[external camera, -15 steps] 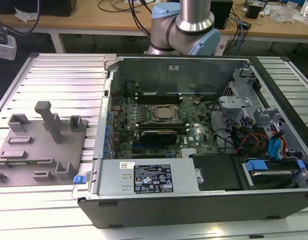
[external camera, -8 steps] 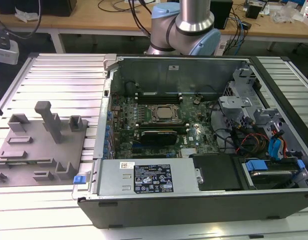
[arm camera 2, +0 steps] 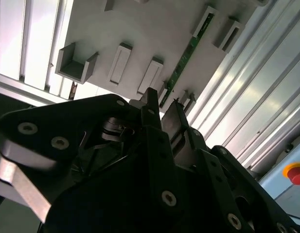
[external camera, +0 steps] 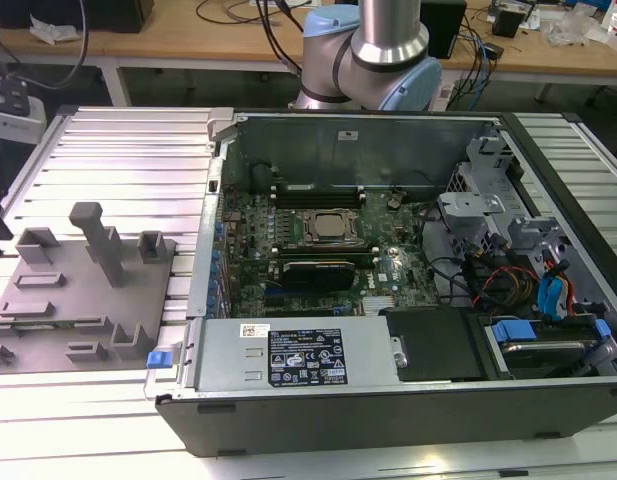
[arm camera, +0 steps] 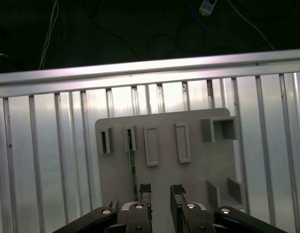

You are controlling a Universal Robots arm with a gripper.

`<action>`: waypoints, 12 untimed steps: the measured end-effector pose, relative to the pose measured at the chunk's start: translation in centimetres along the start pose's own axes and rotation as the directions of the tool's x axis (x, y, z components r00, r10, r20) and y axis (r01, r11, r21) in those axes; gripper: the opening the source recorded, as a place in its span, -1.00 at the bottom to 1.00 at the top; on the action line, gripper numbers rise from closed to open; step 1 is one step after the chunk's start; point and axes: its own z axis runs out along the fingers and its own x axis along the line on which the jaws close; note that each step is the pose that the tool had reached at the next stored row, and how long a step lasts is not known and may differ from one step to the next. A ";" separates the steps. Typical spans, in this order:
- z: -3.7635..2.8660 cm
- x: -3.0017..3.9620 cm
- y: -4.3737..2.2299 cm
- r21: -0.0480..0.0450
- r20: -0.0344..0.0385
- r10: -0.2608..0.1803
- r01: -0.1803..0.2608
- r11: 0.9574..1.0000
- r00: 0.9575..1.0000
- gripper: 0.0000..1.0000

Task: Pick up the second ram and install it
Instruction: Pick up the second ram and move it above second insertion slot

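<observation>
Second ram [arm camera: 132,167], a long, narrow green circuit-board stick, stands on edge in a slot of the grey plastic holder tray [arm camera: 198,165]. In the exterior view the ribbed aluminium table [external camera: 118,140] carries an open black computer case [external camera: 388,410], and the tray lies at nine o'clock from it. In both wrist views the black two-fingered gripper [arm camera: 161,190] hangs over the tray, empty, with its fingers a narrow gap apart. Taking the way the fingers point as twelve in the first wrist view, the stick lies near eleven o'clock, just beside one fingertip and outside the gap.
</observation>
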 end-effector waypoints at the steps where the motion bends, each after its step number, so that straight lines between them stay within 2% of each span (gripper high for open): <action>1: 0.08 0.00 0.00 0.000 0.000 0.000 0.000 1.000 1.000 -0.40; 12: 1.03 0.02 -0.04 0.000 0.000 0.000 0.000 1.000 1.000 -0.40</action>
